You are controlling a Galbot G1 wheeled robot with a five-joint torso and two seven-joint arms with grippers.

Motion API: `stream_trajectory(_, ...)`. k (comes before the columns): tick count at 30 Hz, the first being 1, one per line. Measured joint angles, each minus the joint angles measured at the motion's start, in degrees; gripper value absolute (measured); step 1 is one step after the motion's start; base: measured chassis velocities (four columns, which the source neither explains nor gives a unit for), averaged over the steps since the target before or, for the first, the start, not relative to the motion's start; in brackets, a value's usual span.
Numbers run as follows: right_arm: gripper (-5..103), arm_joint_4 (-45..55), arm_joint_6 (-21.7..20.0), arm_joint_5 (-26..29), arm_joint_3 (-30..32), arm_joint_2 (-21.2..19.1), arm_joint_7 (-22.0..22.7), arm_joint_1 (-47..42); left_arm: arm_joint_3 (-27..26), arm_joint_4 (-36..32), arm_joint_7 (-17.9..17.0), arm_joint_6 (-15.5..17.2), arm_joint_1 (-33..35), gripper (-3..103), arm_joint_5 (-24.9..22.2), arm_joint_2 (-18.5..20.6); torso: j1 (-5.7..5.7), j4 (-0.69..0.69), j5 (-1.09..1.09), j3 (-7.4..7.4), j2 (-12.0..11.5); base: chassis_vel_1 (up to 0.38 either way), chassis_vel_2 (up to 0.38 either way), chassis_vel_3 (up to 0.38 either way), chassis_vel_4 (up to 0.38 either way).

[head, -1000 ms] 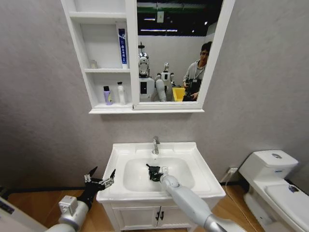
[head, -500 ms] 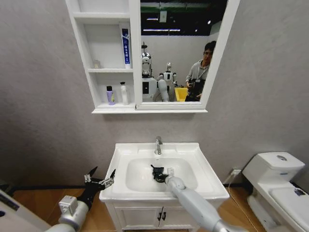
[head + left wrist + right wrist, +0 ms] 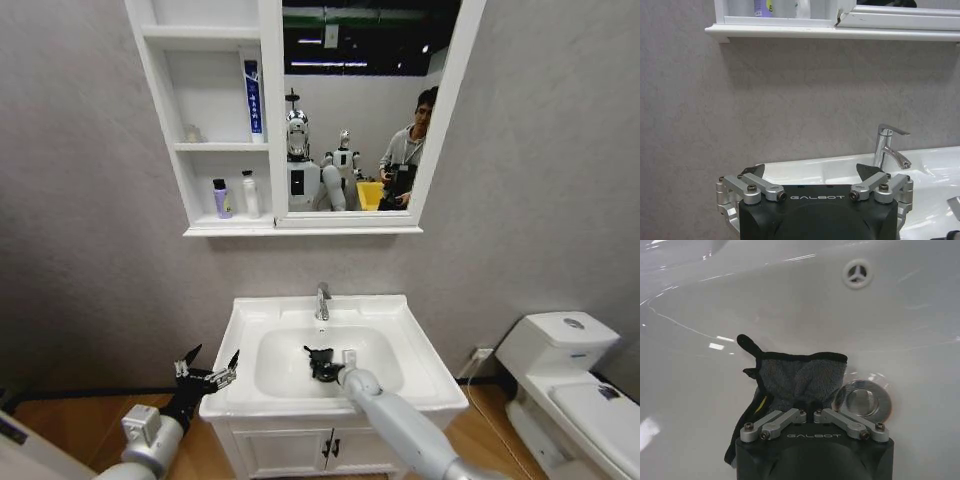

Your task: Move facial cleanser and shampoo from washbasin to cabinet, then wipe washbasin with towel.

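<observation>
Pinched between closed metal jaws, the towel (image 3: 802,377) is held by the right gripper (image 3: 807,412) against the glossy white inside of the washbasin (image 3: 420,370) bowl. The cloth is dark grey terry with a black stitched hem, bunched and folded, one corner sticking up in a curled tab; a small yellow tag is seen along its edge. Just beside it lies the round chrome drain plug (image 3: 863,401), and farther up the smooth ceramic wall sits the overflow hole (image 3: 858,272) with its three-spoked ring. In the head view the right gripper (image 3: 322,364) is seen low in the oval bowl, its grey tubular arm reaching in from the front rim.

The chrome tap (image 3: 322,300) stands upright at the back of the rectangular countertop, with a bent spout and a flat lever.

The left gripper (image 3: 207,374) is held just beside the basin's left edge — its jaws are spread wide, the dark pointed fingertips (image 3: 756,170) well apart on silver linkages above a black housing.

Above, on the textured grey wall, the cabinet (image 3: 160,90) is hung, white and flat-sided, with three open niches beside a tall framed mirror (image 3: 360,110). A purple bottle (image 3: 220,199) and a white bottle (image 3: 250,194) are stood upright side by side in the lowest niche, and a tall blue-and-white tube (image 3: 253,98) in the middle one. A white toilet (image 3: 560,380) is placed to the right of the basin.
</observation>
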Motion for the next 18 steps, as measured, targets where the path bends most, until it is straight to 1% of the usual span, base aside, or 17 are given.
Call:
stream_trajectory(2,2,0.23,-0.45,1.1,-0.19,0.81,1.84,0.52,0.0,0.01,0.0,0.0,0.0,100,0.0,0.0,0.0,0.02,-0.01,0.0,0.0,0.0,0.0,0.0,0.0)
stream_trajectory(6,2,2.09,-0.73,1.35,1.06,-0.6,2.9,-0.58,0.0,0.0,-0.02,0.0,0.0,100,0.0,0.0,0.01,0.04,0.01,-0.01,-0.01,0.0,0.0,0.0,0.0)
stream_trajectory(7,2,3.54,-0.79,1.34,2.29,-2.38,3.28,-1.85,-0.01,0.0,-0.02,0.0,0.0,100,0.0,0.0,0.01,0.04,0.0,-0.01,0.0,0.0,0.0,0.0,0.0)
stream_trajectory(9,2,7.5,-0.82,1.27,5.58,-8.16,3.54,-5.43,-0.01,0.0,-0.04,0.01,0.0,100,0.0,0.0,0.01,0.01,0.01,-0.02,0.01,0.0,0.0,0.0,0.0)
stream_trajectory(10,2,7.5,-0.82,1.27,5.58,-8.16,3.54,-5.43,-0.01,0.0,-0.04,0.01,0.0,100,0.0,0.0,0.01,0.01,0.01,-0.02,0.01,0.0,0.0,0.0,0.0)
stream_trajectory(12,2,12.15,-0.81,2.11,9.9,-15.52,3.55,-9.42,0.0,0.0,-0.02,0.02,0.0,100,0.0,0.0,0.0,-0.06,-0.11,-0.05,0.04,0.0,0.0,0.0,0.0)
stream_trajectory(13,2,12.15,-0.81,2.11,9.9,-15.52,3.55,-9.42,0.0,0.0,-0.02,0.02,0.0,100,0.0,0.0,0.0,-0.06,-0.11,-0.05,0.04,0.0,0.0,0.0,0.0)
stream_trajectory(14,2,13.15,-0.8,2.47,10.84,-16.68,3.49,-10.25,0.0,0.0,-0.02,0.02,0.0,100,0.0,0.0,-0.01,-0.06,-0.08,-0.05,0.04,0.0,0.0,0.0,0.0)
stream_trajectory(15,2,15.45,-0.37,3.22,13.5,-19.07,2.7,-12.4,0.0,0.0,-0.02,0.02,0.0,100,0.0,0.0,-0.01,-0.05,-0.01,-0.04,0.04,0.0,0.0,0.0,0.0)
stream_trajectory(16,2,16.95,0.11,3.6,15.64,-20.13,2.08,-13.52,0.0,0.0,-0.02,0.02,0.0,100,0.0,0.0,-0.01,-0.04,0.01,-0.04,0.03,0.0,0.0,0.0,0.0)
stream_trajectory(17,2,16.95,0.11,3.6,15.64,-20.13,2.08,-13.52,0.0,0.0,-0.02,0.02,0.0,100,0.0,0.0,-0.01,-0.04,0.01,-0.04,0.03,0.0,0.0,0.0,0.0)
stream_trajectory(18,2,18.36,0.49,3.89,17.91,-20.71,1.94,-14.19,0.0,0.0,-0.01,0.02,0.0,100,0.0,0.0,-0.01,-0.04,-0.04,-0.04,0.03,0.0,0.0,0.0,0.0)
